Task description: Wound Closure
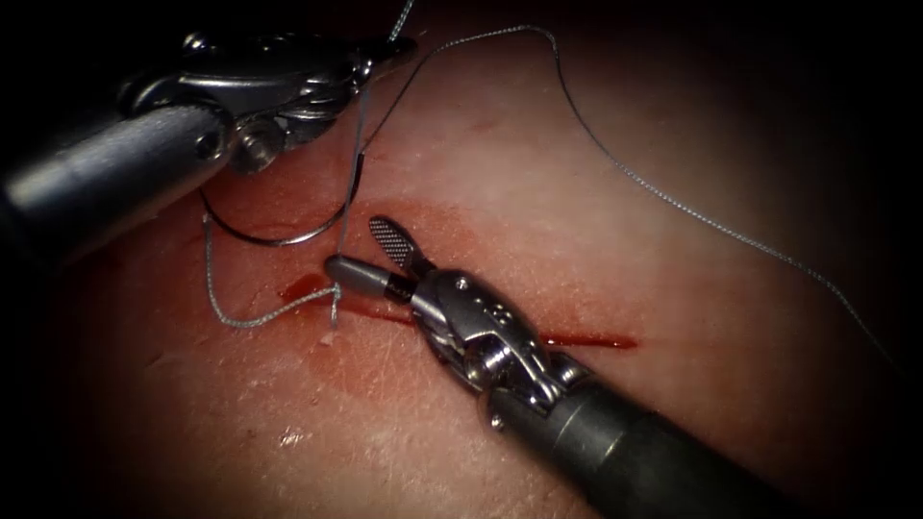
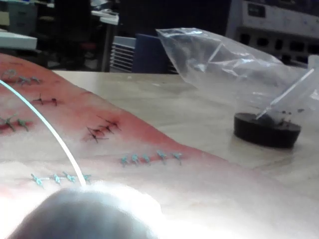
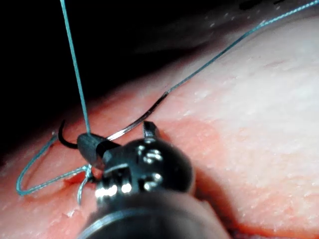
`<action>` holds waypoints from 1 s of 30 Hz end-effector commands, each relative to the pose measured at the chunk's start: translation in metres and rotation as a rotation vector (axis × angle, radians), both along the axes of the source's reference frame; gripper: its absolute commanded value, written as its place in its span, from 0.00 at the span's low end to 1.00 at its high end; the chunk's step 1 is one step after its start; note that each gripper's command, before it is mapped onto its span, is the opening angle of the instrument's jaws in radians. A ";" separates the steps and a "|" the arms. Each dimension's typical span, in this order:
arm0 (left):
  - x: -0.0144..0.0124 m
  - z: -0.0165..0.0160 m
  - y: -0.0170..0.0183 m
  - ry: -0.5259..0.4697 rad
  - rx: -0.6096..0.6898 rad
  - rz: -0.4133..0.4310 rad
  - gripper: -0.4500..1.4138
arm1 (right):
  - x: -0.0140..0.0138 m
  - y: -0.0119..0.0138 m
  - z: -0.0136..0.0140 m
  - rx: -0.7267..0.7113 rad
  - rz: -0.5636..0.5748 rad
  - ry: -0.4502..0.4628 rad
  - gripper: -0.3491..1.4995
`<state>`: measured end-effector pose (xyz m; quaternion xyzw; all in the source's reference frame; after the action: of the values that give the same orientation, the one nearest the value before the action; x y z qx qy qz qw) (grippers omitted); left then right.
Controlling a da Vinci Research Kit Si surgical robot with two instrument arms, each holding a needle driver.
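1. At the upper left of the endoscope view, the left tool (image 1: 385,53) has its jaws pressed together, apparently pinching the thread (image 1: 358,135). That strand runs taut from the jaws down to the tissue (image 1: 577,240) near the cut's left end.
2. Needle (image 1: 279,240): curved and held by neither tool. It lies on the tissue just beyond the cut's left end, and its body appears to rest on the surface. 1 end passes behind the left tool's shaft, so I cannot tell whether that end is buried. Judgement: thin, stiff, smooth steel that is likely to swivel in a loose hold. It is best gripped across the curve's body, away from both ends.
3. Thread, continued: a slack loop lies left of the entry point, and a 2nd long strand trails far to the right. Judgement: light, limp and easily snagged or frayed by serrated jaws.
4. Cut (image 1: 586,339): a narrow line edged with red fluid (image 1: 306,284). Judgement: the tissue is soft and slick.
5. Right tool (image 1: 354,244): jaws spread and holding nothing, just beside the thread's entry point.
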<state>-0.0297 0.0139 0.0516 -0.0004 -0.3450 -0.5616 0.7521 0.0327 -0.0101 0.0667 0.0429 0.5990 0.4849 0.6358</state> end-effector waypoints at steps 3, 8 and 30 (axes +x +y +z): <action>-0.0002 -0.0012 0.0014 -0.005 -0.009 -0.006 0.00 | 0.0019 0.0010 -0.0011 -0.015 -0.035 0.014 0.99; -0.0002 -0.0011 0.0015 0.001 -0.010 -0.010 0.00 | 0.0023 0.0009 -0.0036 -0.024 -0.074 0.013 0.99; -0.0009 -0.0012 0.0014 0.001 -0.007 -0.019 0.00 | 0.0063 0.0015 -0.0021 -0.042 -0.075 0.001 0.95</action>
<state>-0.0304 0.0141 0.0514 -0.0047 -0.3425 -0.5672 0.7489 0.0386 -0.0098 0.0653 0.0566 0.6058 0.4462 0.6562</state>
